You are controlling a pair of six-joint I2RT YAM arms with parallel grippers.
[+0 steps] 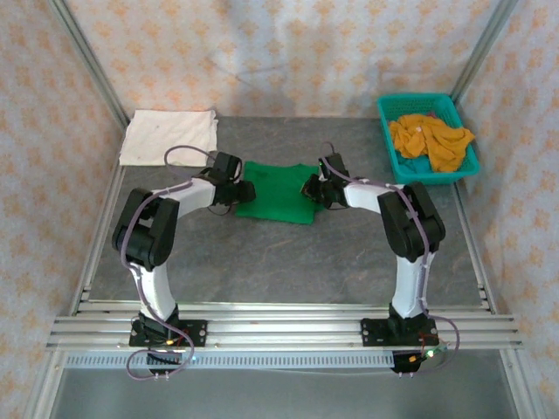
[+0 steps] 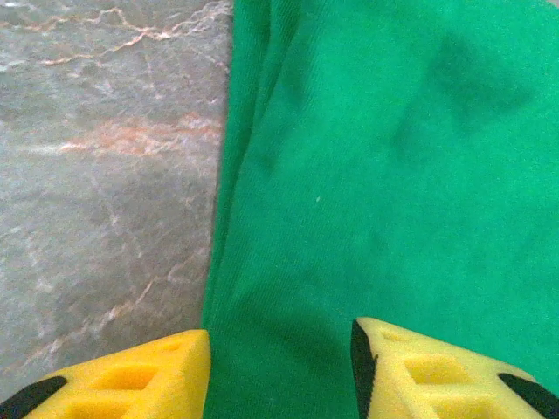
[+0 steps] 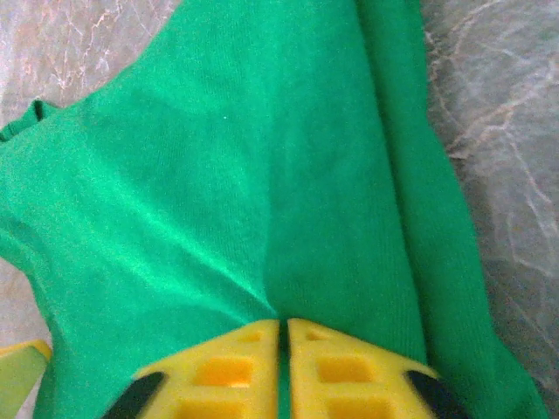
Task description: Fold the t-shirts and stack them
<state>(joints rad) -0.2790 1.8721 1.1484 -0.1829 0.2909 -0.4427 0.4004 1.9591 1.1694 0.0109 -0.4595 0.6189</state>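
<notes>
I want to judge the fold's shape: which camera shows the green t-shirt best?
Top external: the whole green t-shirt lies flat on the table between the arms. The left wrist view shows a close-up of one folded edge; the right wrist view shows cloth creased toward the shut right claw.

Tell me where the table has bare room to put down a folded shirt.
Free: the table strip between the green shirt and the near rails; also the back middle, between the white shirt and the basket. Crowded: around the green shirt, and inside the basket.
</notes>
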